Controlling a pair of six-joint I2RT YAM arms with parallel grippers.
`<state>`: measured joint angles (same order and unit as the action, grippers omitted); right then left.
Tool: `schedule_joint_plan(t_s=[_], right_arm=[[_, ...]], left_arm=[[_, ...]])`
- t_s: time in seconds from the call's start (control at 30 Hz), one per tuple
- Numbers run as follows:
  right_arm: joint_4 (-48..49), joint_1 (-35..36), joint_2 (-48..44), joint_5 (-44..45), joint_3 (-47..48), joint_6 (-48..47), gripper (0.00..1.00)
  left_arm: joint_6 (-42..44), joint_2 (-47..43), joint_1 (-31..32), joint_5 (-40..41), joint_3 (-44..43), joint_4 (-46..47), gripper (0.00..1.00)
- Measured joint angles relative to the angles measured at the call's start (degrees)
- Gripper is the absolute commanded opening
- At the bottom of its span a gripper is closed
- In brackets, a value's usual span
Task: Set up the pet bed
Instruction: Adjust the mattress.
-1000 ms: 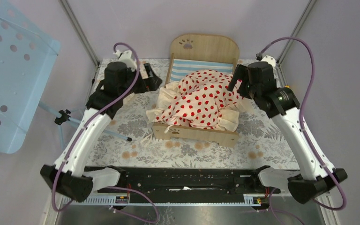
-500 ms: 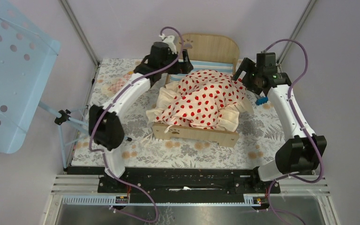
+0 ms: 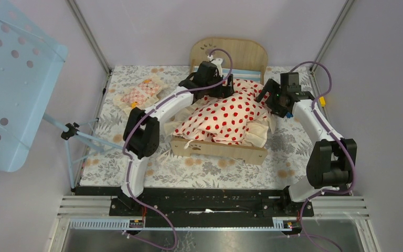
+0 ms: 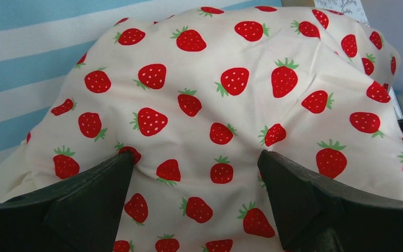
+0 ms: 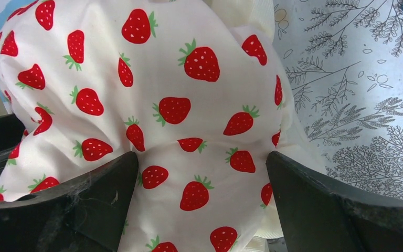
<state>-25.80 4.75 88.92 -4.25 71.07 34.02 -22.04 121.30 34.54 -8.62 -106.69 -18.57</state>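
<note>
Fabric hides most of the pet bed (image 3: 223, 150), which stands in the middle of the leaf-printed table cover (image 3: 294, 147). A crumpled cream blanket (image 3: 225, 113) with a red strawberry print lies heaped over it, so only a strip of the blue-and-white striped mattress (image 3: 247, 73) shows at the headboard end, and ruffles spilling outward cover much of the side rails. The left arm's cable partly crosses the headboard's paw cutout. A small pink checked pillow (image 3: 142, 94) lies on the cover on the left arm's side of the bed, well apart from it. The left arm reaches in from that side, sharply bent at the elbow, with its wrist above the headboard end. The left gripper (image 4: 195, 157) is spread wide, one finger on either side of a bulge of blanket, clamping nothing; whether the fingertips press the cloth cannot be told. The right arm bends in from the bed's other side, and the right gripper (image 5: 202, 157) likewise gapes wide over the blanket's edge there, grasping nothing.
</note>
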Motion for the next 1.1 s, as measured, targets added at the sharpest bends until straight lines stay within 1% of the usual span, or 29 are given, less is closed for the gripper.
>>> schedule_joint_plan(t_s=[0.07,0.13,0.17,0.2,0.23,0.27,0.33,0.4,0.47,0.53,0.6,0.7,0.73,0.83,0.93,1.1], right_arm=[[0.70,0.00,0.09,-0.13,-0.48,0.13,0.99],[1.51,-0.02,0.28,-0.70,-0.55,0.13,0.90],[1.77,-0.04,0.33,-0.98,-0.57,0.11,0.83],[2.25,-0.04,0.37,-1.31,-0.63,0.13,0.76],[2.80,-0.04,0.37,-1.49,-0.81,0.15,0.73],[3.08,-0.04,0.37,-1.60,-0.96,-0.02,0.67],[3.85,-0.04,0.37,-2.23,-1.29,0.04,0.50],[4.50,-0.04,0.37,-2.99,-1.40,-0.35,0.35],[5.40,-0.04,0.31,-3.78,-1.40,-0.87,0.21],[5.60,-0.04,0.02,-4.09,-1.14,-1.42,0.09],[5.55,-0.04,-0.57,-4.31,-0.35,-2.05,0.00],[5.53,-0.04,-1.95,-4.28,1.68,-3.04,0.00],[5.51,-0.04,-2.62,-4.26,2.47,-3.32,0.00],[5.22,-0.04,-5.53,-3.82,5.09,-4.28,0.00],[4.17,-0.04,-8.68,-3.06,8.31,-5.25,0.00],[1.79,-0.04,-11.89,-2.95,16.68,-7.48,0.00]], left_arm=[[-0.02,0.70,0.52,-0.04,-0.11,0.42,0.99],[-0.07,1.11,0.72,-0.07,-0.11,0.55,0.99],[-0.17,1.27,0.76,-0.09,-0.11,0.68,0.96],[-0.31,1.44,0.83,-0.11,-0.11,0.81,0.91],[-0.48,1.51,0.90,-0.15,-0.09,0.92,0.87],[-0.61,1.55,0.96,-0.17,-0.07,1.03,0.81],[-0.87,1.55,1.09,-0.20,0.11,1.49,0.71],[-1.11,1.55,1.22,-0.22,0.48,2.27,0.56],[-1.53,1.55,1.33,-0.31,0.76,2.54,0.37],[-1.75,1.55,1.33,-0.46,0.70,2.64,0.26],[-1.81,1.51,1.38,-0.68,0.00,2.34,0.17],[-1.84,1.29,1.44,-0.83,-2.84,1.16,0.05],[-1.86,0.98,1.44,-0.81,-3.54,1.07,0.04],[-1.75,-2.01,1.49,-0.35,-4.22,0.92,0.02],[-1.73,-7.04,1.62,0.68,-4.63,0.17,0.00],[-1.29,-16.15,2.73,3.50,-7.23,0.22,0.00]])
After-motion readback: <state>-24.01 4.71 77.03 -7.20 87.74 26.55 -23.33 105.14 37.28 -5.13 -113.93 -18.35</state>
